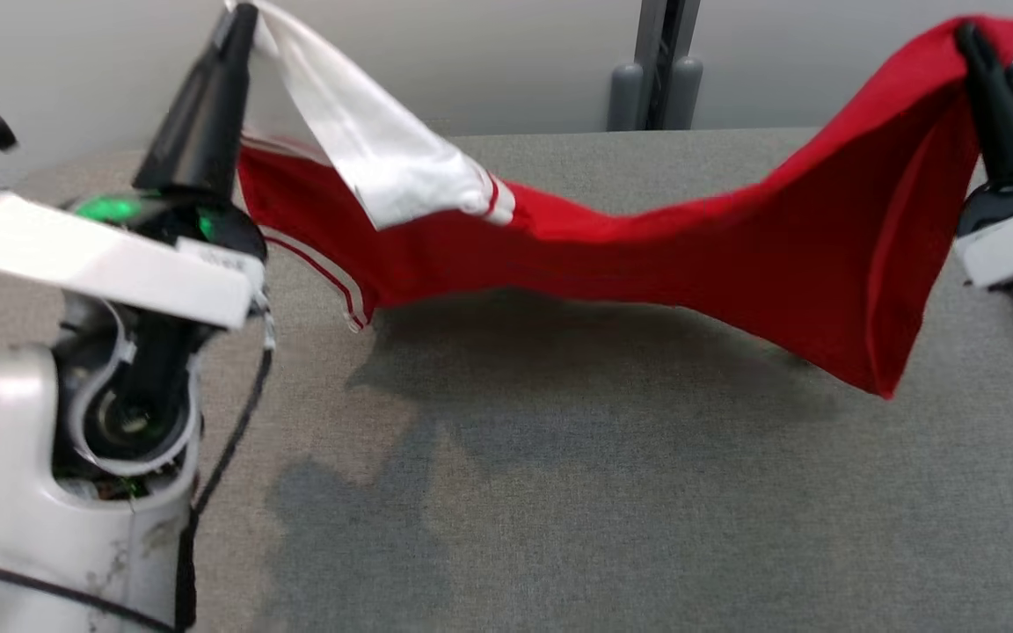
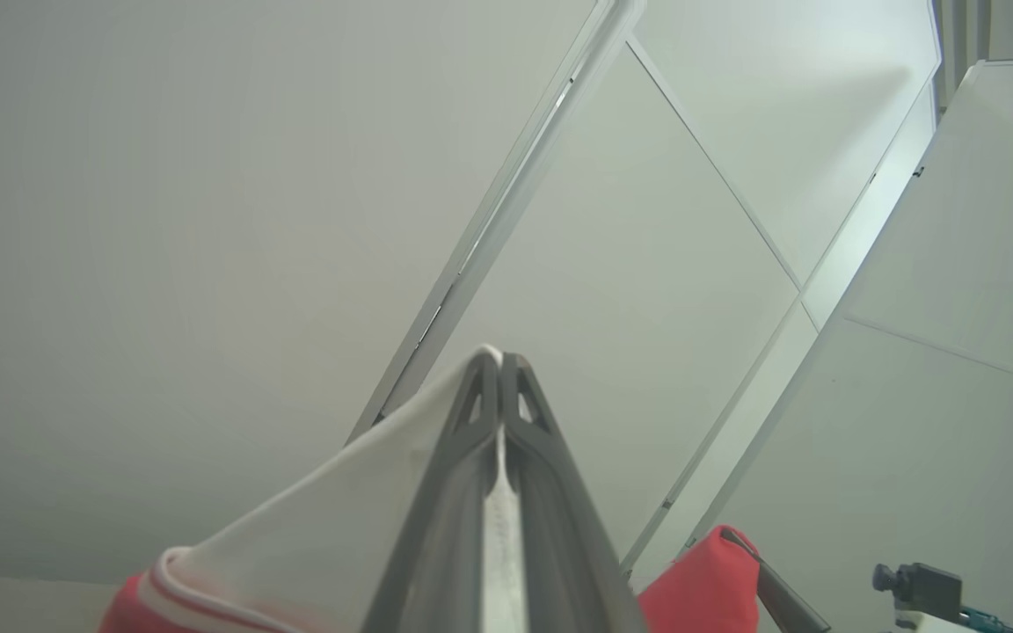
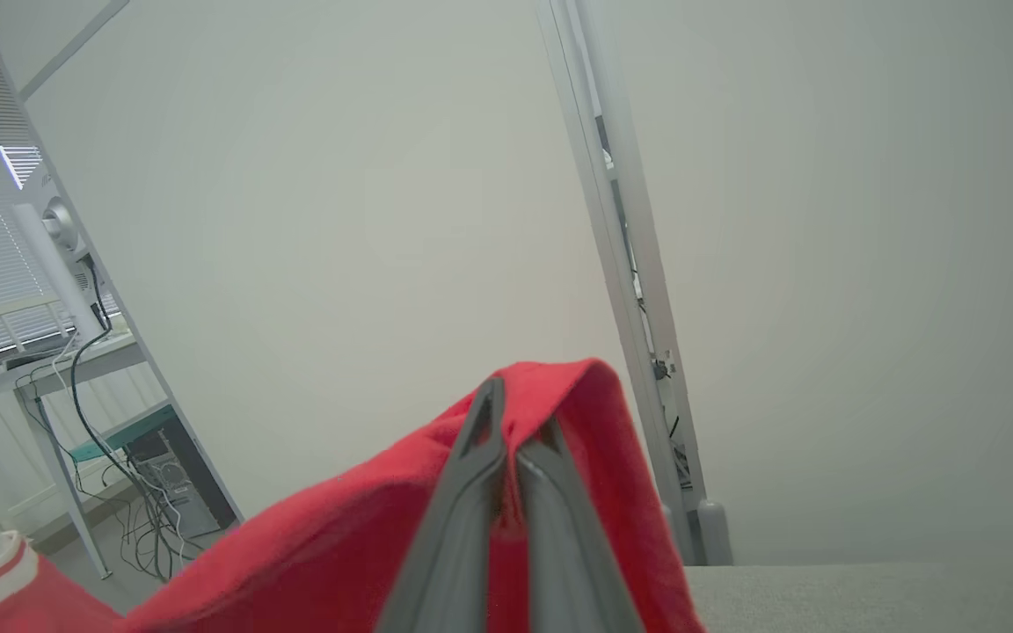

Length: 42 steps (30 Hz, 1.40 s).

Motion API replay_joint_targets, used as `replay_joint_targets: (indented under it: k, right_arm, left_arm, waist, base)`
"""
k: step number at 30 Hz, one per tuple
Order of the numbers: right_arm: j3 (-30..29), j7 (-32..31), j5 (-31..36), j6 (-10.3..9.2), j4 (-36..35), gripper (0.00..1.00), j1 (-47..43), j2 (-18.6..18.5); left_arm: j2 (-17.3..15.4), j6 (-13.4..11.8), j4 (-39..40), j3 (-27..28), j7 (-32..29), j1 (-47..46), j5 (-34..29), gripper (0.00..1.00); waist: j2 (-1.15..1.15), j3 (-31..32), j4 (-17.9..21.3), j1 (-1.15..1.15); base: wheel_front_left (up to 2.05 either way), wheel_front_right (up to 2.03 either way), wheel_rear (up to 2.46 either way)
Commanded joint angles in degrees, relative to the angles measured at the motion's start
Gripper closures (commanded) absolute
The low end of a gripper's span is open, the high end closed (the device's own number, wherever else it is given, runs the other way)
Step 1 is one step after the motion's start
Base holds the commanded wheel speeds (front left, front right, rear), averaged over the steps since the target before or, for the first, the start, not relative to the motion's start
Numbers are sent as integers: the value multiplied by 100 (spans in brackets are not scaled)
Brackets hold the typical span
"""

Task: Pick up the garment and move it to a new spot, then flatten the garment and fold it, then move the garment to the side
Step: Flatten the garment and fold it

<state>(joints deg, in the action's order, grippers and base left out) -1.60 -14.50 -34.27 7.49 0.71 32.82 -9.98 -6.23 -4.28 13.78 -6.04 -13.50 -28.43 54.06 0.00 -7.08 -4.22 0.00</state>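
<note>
– Above the grey table point(image 1: 559, 483), the red-and-white shirt point(image 1: 647, 255) is hanging between 2 clamped grippers: left gripper point(image 1: 241, 16) pinching the white sleeve point(image 1: 383, 149), right gripper point(image 1: 968, 35) pinching a red edge point(image 1: 933, 79).
– Thin pinches; tugging apart is risking a slip.

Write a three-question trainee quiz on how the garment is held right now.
1. True or false: the red garment lies flat on the grey table.
2. The left gripper is clamped on which part of the garment? A. white fabric B. red fabric C. nothing
3. Fill in: the right gripper is ___ on a red corner of the garment.

Key: 1 false, it hangs stretched between the two grippers; 2 A; 3 shut.
</note>
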Motion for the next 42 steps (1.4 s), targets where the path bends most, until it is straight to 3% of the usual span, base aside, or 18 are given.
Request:
replay_joint_targets:
  k: [1,5,12,17,20,22,27,32,38,42]
  right_arm:
    - [-52,-128,83,0,-86,100,208,-35]
    - [-220,-611,77,-1,-169,100,1012,76]
    - [-176,-1012,171,-1,689,100,3005,242]
    - [-157,-586,438,-1,2060,100,4734,295]
    - [-127,-187,552,0,2556,100,5383,321]
    - [-73,327,607,0,3001,100,5884,347]
    - [196,1646,518,0,3873,100,6567,342]
    - [491,2382,59,0,4529,100,6608,363]
    - [1023,2533,-510,0,5243,100,6111,194]
    - [1427,2465,-780,0,5475,100,5698,39]
  left_arm:
    - [-9,-146,23,98,-87,-276,72,100]
    - [-3,-604,-75,297,-387,-1284,226,100]
    - [-210,-776,-1239,401,-452,-3461,8,100]
    - [-218,-382,-2523,328,91,-5032,-278,100]
    - [-188,-284,-3052,427,414,-5649,-325,100]
    - [-72,-260,-3567,512,758,-6197,-295,100]
    - [74,103,-4497,465,1737,-7277,-521,100]
    - [191,478,-5225,307,2207,-7649,-525,100]
    - [176,909,-6039,-51,2245,-7219,-634,100]
    - [94,1039,-6415,-231,2325,-6808,-739,100]
  waist:
    - [0,-214,10,0]
    - [0,-770,43,0]
    - [0,-1936,169,0]
    - [0,-2638,221,0]
    - [0,-2829,222,0]
    - [0,-2976,212,0]
    - [0,-3164,188,0]
    - [0,-3312,165,0]
    - [0,-3554,63,0]
    - [0,-3615,-23,0]
  base:
    - [0,0,0]
    - [0,0,0]
    - [0,0,0]
    - [0,0,0]
    - [0,0,0]
    - [0,0,0]
    - [0,0,0]
    - [0,0,0]
    - [0,0,0]
    - [0,0,0]
